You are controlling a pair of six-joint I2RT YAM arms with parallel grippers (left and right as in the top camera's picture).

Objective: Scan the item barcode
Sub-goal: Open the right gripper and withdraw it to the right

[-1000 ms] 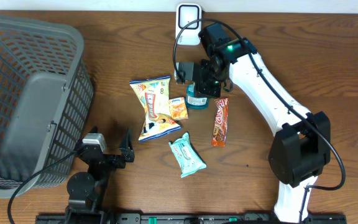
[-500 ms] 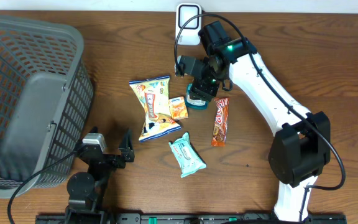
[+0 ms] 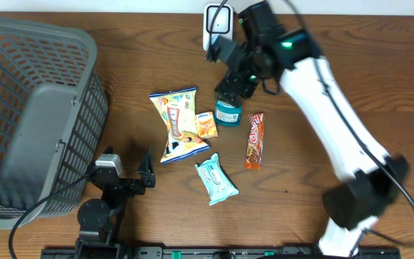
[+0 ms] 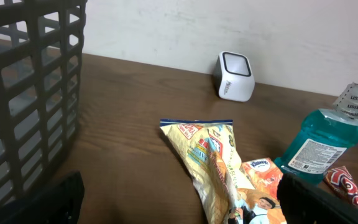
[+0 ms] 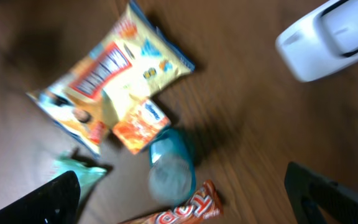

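At far left, grey plastic lattice basket (image 3: pixel 34 108). Left gripper (image 3: pixel 129 173) low by the front edge, fingers spread, empty. Crinkly yellow snack bag (image 3: pixel 176 124), print unreadable; small orange tissue pack (image 3: pixel 205 126) touching it; teal foil pack (image 3: pixel 216 180) near the front. White boxy scanner (image 3: pixel 218 27) at the back wall. Teal translucent mouthwash bottle (image 3: pixel 228 113) stands upright on the wooden table (image 3: pixel 394 86), neck tag reads LISTERINE, white label on its side, just beside the tissue pack. Right gripper (image 3: pixel 226 70) hangs over it, fingers wide apart, holding nothing. Orange-brown candy bar (image 3: pixel 254 140) right of the bottle, lettering blurred.

right tool (image 3: pixel 225 70) opened, risen off mouthwash bottle (image 3: pixel 228 113)
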